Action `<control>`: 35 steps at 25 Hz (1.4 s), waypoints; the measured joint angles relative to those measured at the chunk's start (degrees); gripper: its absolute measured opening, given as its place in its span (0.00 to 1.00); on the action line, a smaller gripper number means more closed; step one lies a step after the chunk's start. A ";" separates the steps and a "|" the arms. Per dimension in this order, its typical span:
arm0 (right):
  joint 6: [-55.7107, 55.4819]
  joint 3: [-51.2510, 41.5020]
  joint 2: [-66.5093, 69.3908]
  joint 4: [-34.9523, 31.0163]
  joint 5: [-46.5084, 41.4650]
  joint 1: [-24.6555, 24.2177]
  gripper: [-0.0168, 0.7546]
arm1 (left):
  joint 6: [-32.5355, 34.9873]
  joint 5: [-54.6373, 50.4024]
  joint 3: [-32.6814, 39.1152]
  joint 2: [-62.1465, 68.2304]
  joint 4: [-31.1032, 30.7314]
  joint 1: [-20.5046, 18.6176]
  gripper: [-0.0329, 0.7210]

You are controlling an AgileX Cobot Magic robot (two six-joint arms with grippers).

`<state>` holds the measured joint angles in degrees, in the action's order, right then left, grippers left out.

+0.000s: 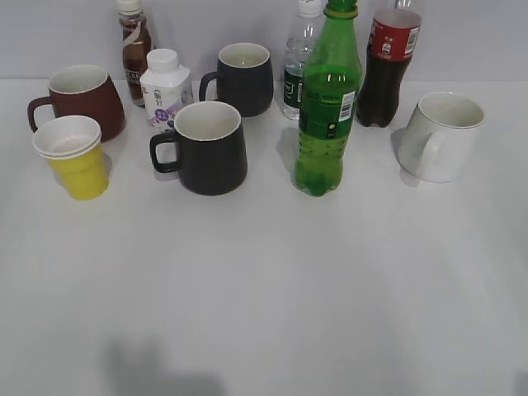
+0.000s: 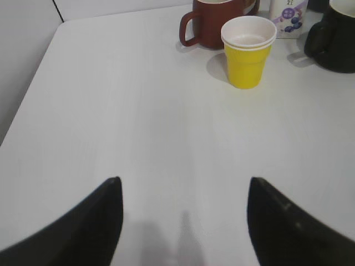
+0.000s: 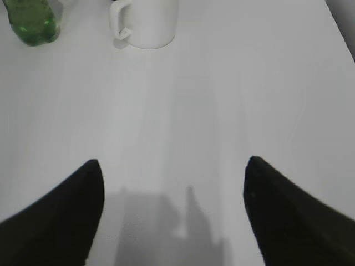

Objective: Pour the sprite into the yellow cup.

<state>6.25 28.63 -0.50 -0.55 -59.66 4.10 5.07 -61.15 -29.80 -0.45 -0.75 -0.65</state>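
The sprite (image 1: 328,103), a tall green bottle, stands upright mid-table; its base shows at the top left of the right wrist view (image 3: 32,21). The yellow cup (image 1: 76,158) stands at the left in front of a dark red mug (image 1: 82,97); it also shows in the left wrist view (image 2: 248,52). My left gripper (image 2: 184,185) is open and empty, well short of the cup over bare table. My right gripper (image 3: 174,166) is open and empty, short of the bottle. Neither gripper shows in the exterior view.
Two black mugs (image 1: 206,147) (image 1: 242,78), a white mug (image 1: 441,136), a cola bottle (image 1: 389,62), a clear water bottle (image 1: 297,66), a small brown bottle (image 1: 134,49) and a white drink bottle (image 1: 165,91) stand around. The table's left edge (image 2: 33,72) is near.
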 joint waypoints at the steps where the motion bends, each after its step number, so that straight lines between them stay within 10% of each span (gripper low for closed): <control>1: 0.00 0.00 0.00 0.00 0.00 0.00 0.78 | 0.00 0.00 0.00 0.00 0.00 0.00 0.75; 35: 0.00 0.00 0.00 0.00 0.00 0.00 0.78 | 0.00 0.00 0.00 0.00 0.11 0.11 0.75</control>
<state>6.25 28.63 -0.50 -0.55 -59.66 4.10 5.07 -61.15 -29.80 -0.45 -0.65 -0.53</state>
